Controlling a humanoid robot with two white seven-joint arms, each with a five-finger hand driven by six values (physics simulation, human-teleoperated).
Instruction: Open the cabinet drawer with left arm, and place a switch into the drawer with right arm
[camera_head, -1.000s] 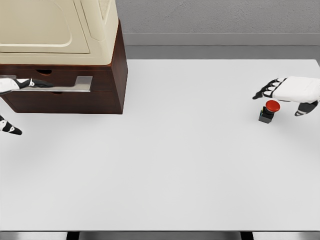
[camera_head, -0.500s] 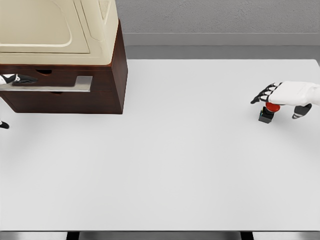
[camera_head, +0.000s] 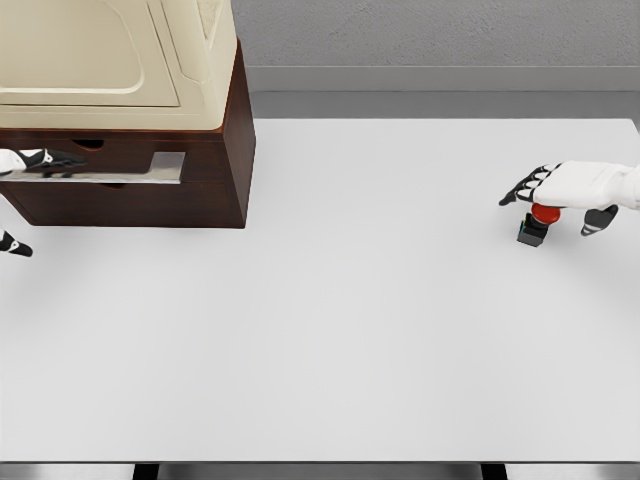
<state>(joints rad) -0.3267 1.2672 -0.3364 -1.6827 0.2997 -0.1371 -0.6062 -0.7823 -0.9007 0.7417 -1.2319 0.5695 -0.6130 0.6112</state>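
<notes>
Plain matte white table (camera_head: 330, 330) is filling the frame, grey wall behind; a glossy brown wood cabinet (camera_head: 215, 180) is sitting upper left. Right hand (camera_head: 575, 190), fingers spread, is hovering over the red-capped switch (camera_head: 535, 222) at right. Left hand (camera_head: 25, 162) is reaching at the metal drawer (camera_head: 150, 172); can't tell its grip.

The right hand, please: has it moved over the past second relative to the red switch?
Yes. The right hand has sunk onto the red switch, now covering its cap's top.

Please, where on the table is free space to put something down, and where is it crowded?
Free: the wide middle and front of the white table, between the brown cabinet and the red switch. Crowded: the far left, where the left hand meets the drawer front, and the far right, where the right hand hovers over the switch.
</notes>
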